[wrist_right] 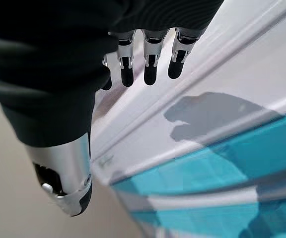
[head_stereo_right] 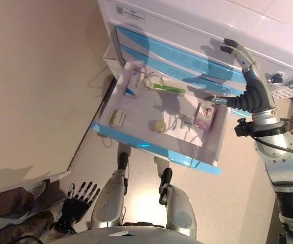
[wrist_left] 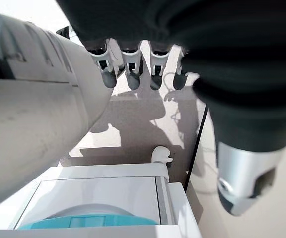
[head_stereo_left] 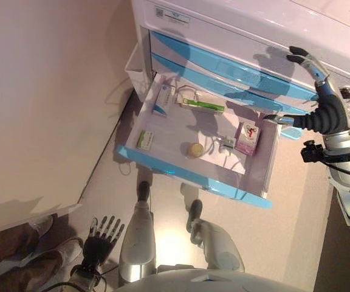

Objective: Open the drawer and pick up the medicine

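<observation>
In front of the white cabinet with blue drawer fronts [head_stereo_left: 223, 36], its lowest white drawer with a blue front edge [head_stereo_left: 187, 176] stands pulled out. Inside lie the medicines — a pink-and-white box [head_stereo_left: 247, 138] near the drawer's right wall, a long green-and-white box [head_stereo_left: 203, 106] toward the back, a blue-and-white box [head_stereo_left: 163, 100] at the back left, a small green-and-white box [head_stereo_left: 144, 140] by the left wall, and a round yellow tin [head_stereo_left: 195, 149] mid-drawer. The right hand [head_stereo_left: 321, 103] hovers above the drawer's right wall, fingers straight, holding nothing. The left hand [head_stereo_left: 102, 234] hangs low, well below the drawer — fingers spread, empty.
</observation>
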